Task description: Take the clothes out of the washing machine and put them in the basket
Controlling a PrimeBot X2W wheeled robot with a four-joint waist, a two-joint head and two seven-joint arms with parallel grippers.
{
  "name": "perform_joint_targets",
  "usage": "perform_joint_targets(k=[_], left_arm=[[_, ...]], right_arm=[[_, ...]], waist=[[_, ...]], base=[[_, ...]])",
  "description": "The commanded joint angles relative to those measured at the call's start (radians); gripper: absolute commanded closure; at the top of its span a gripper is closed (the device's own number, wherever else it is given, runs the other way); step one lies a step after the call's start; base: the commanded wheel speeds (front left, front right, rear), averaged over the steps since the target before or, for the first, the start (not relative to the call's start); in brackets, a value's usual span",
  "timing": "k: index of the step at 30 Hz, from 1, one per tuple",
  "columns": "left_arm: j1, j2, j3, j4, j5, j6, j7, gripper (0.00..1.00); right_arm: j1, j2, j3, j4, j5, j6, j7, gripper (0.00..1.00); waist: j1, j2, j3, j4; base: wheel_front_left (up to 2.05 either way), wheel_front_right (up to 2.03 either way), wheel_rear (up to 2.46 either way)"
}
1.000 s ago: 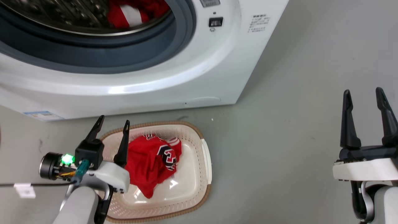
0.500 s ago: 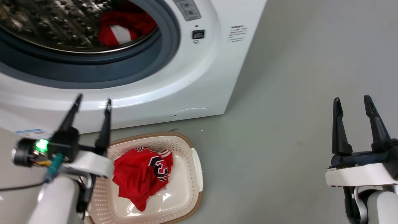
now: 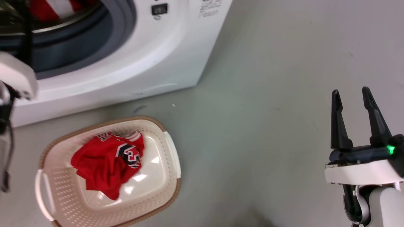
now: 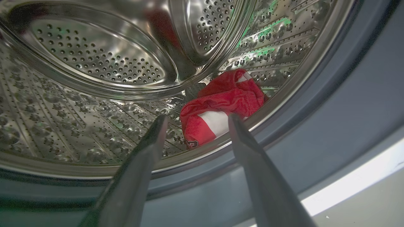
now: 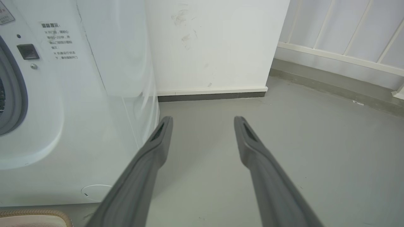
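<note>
The left pincer [image 4: 197, 117], spread wide and empty, points into the washing machine drum [image 4: 94, 63], where a crumpled red jersey [image 4: 227, 96] lies straight ahead, just beyond its tips.

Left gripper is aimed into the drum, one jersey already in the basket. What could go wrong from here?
The red garment lies against the drum's front rim, so the open left gripper may strike steel or pinch only a fold.
Dragged out, it could catch on the grey seal or fall beside the basket.
</note>
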Motion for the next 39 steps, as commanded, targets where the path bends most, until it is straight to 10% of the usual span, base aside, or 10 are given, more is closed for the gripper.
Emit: perform_joint_targets(k=[1,10,30,31,39], left_arm=[[-0.044,0.016,-0.007,0.019,-0.014,-0.007,0.035,0.0],[-0.456,0.212,-0.1,0.205,-0.071,-0.022,0.31,0.0],[-0.833,0.227,-0.424,0.426,-0.234,-0.023,0.674,0.0],[-0.835,0.227,-0.44,0.429,-0.246,-0.023,0.678,0.92],[-0.874,0.253,-0.507,0.445,-0.31,-0.023,0.597,1.0]], right_arm=[[-0.014,0.002,0.004,-0.004,0.005,-0.001,-0.002,0.0],[-0.058,0.003,0.059,-0.013,0.096,-0.001,-0.002,0.0],[-0.017,0.002,0.096,-0.046,0.147,-0.001,-0.002,0.0],[-0.02,0.002,0.098,-0.047,0.147,-0.001,-0.002,0.0],[-0.052,0.002,0.094,-0.044,0.136,-0.001,-0.002,0.0]], waist=[[0.0,0.0,0.089,-0.068],[0.0,0.0,0.282,-0.194],[0.0,0.0,0.382,-0.186],[0.0,0.0,0.383,-0.185],[0.0,0.0,0.379,-0.18]], base=[[0.0,0.0,0.0],[0.0,0.0,0.0],[0.0,0.0,0.0],[0.0,0.0,0.0],[0.0,0.0,0.0]])
